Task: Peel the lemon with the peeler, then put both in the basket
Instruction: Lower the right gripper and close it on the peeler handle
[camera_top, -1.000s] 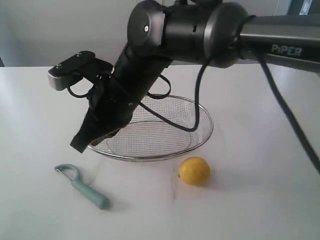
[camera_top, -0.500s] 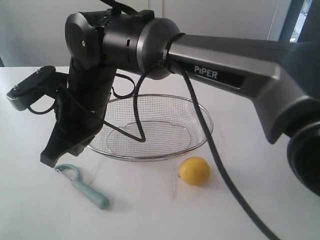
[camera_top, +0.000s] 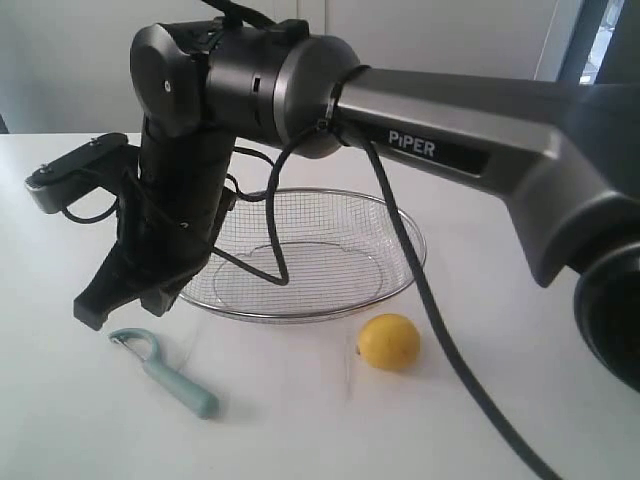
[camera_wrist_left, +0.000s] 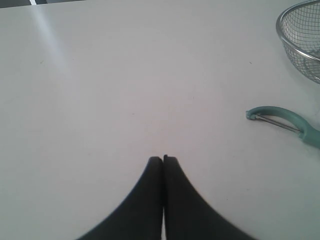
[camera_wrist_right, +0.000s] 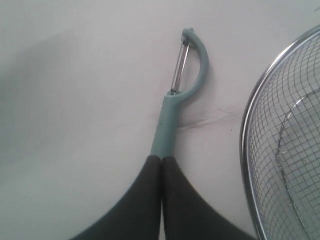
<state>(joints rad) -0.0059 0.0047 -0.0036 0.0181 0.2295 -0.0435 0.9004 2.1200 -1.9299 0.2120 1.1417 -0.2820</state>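
The pale teal peeler (camera_top: 165, 375) lies flat on the white table, in front of and to the left of the wire-mesh basket (camera_top: 300, 316). The yellow lemon (camera_top: 388, 341) rests on the table just in front of the basket's right side. My right gripper (camera_top: 95, 310) has reached across the middle and hangs shut and empty just above the peeler's hooked head. In the right wrist view its tips (camera_wrist_right: 161, 158) cover the end of the peeler handle (camera_wrist_right: 172, 115). My left gripper (camera_wrist_left: 163, 159) is shut over bare table, with the peeler (camera_wrist_left: 285, 122) off to one side.
The basket rim (camera_wrist_right: 245, 150) runs close beside the right gripper, and a corner of the basket (camera_wrist_left: 280, 30) shows in the left wrist view. The right arm's black cable hangs over the basket. The table (camera_top: 520, 330) is white and bare to the right of the lemon.
The right arm swung left from over the basket's left edge and came down toward the peeler. In the last half second it shifted only slightly. Peeler, lemon and basket have not moved.
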